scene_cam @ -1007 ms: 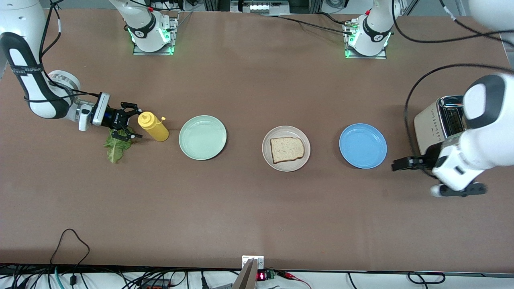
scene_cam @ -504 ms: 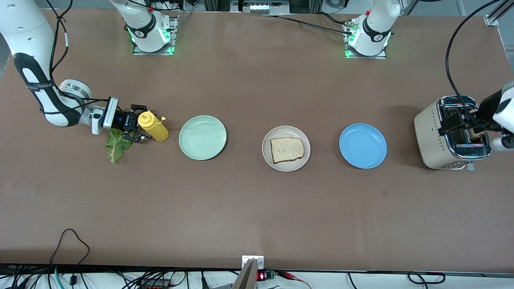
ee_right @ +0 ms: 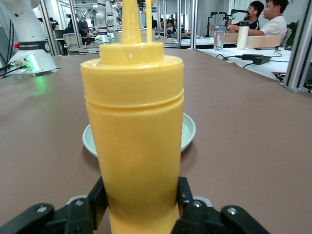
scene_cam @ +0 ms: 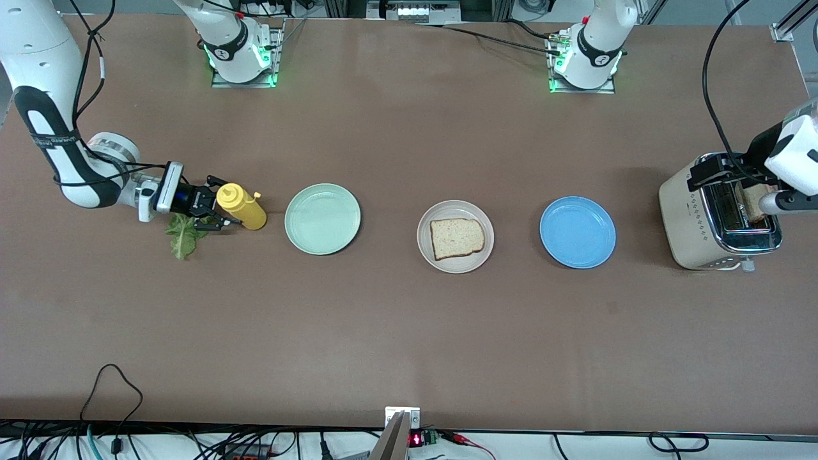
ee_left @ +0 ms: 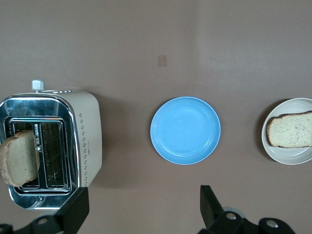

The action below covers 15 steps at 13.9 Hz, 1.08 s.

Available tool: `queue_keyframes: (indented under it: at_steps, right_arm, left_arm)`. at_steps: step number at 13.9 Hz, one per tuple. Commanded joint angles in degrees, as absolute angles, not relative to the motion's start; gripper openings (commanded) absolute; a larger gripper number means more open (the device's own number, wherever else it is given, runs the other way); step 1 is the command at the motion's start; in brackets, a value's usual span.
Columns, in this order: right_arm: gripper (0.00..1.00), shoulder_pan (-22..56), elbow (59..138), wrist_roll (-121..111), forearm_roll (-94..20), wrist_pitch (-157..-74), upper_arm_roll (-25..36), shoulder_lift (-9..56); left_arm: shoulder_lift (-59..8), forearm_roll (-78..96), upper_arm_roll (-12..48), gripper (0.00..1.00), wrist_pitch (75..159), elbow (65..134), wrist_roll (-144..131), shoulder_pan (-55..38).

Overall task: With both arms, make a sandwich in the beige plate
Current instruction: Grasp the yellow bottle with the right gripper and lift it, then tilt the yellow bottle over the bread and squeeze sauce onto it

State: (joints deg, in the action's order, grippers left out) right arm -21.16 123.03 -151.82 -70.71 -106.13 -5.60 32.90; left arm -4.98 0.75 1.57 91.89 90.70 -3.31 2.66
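Surface: a brown matte table (scene_cam: 409, 332), seen across the front view, with cables trailing along its lower edge. A small pale square mark is seen on it in the left wrist view.

Room: in the right wrist view, an open lab with other tables, further robot arms and two seated people at the upper right of the frame.

Writing: small lettering is visible on the right arm's band, too small to be read; no brand can be made out on the toaster.

Items, in a row across the middle of the front view:
- lettuce (scene_cam: 183, 234), flat on the table, at the left of the frame.
- yellow bottle (scene_cam: 241, 206), upright, just beside the lettuce.
- green plate (scene_cam: 323, 219), bare.
- beige plate (scene_cam: 434, 254), centre, with one bread slice (scene_cam: 456, 237) lying in it; the sandwich is not yet assembled.
- blue plate (scene_cam: 578, 232), bare.
- toaster (scene_cam: 693, 217), at the right of the frame, with a second slice (ee_left: 19, 158) standing out of one slot.

Grippers:
- right gripper (scene_cam: 214, 207), low at the bottle; fingers pressed against the bottle's sides.
- left gripper (ee_left: 144, 209), over the toaster; fingers spread wide, nothing held.
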Motion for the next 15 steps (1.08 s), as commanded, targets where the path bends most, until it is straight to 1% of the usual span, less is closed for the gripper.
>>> queue_keyframes:
  at_steps: [1,4,6,8,11,12,15]
  right_arm:
    - [0.01,-18.5,120.8,-143.9,-70.1,-107.7,-6.1,29.2]
    - [0.01,-13.8,120.5,-130.3,-67.0,-112.0,-6.1,21.6]
    - [0.02,-9.5,120.5,-118.8,-63.5,-116.0,-6.3,16.4]
    - [0.02,-4.5,119.8,-107.0,-59.2,-120.0,-6.4,12.8]
    - [0.02,2.9,115.9,-91.4,-50.9,-126.1,-7.3,11.9]
    - [0.02,6.6,114.5,-81.4,-43.2,-130.4,-8.4,11.9]
    - [0.02,7.6,113.4,-63.9,-27.3,-135.1,-14.4,12.0]
  left_arm:
    - [-2.9,0.1,1.5,1.0,93.0,93.0,-3.7,3.2]
    - [-3.6,-0.1,1.6,1.0,93.0,92.2,-3.8,3.1]
    - [-4.1,0.2,1.5,1.0,93.1,91.5,-3.9,3.1]
    - [-4.2,-0.2,1.4,1.0,93.1,90.8,-3.8,3.2]
    - [-4.5,-0.5,1.5,1.0,93.2,90.7,-3.8,3.1]
    - [-4.4,-0.5,1.6,1.0,93.2,90.8,-3.0,3.2]
    - [-4.3,-0.6,1.5,1.0,92.9,90.9,-2.8,3.2]
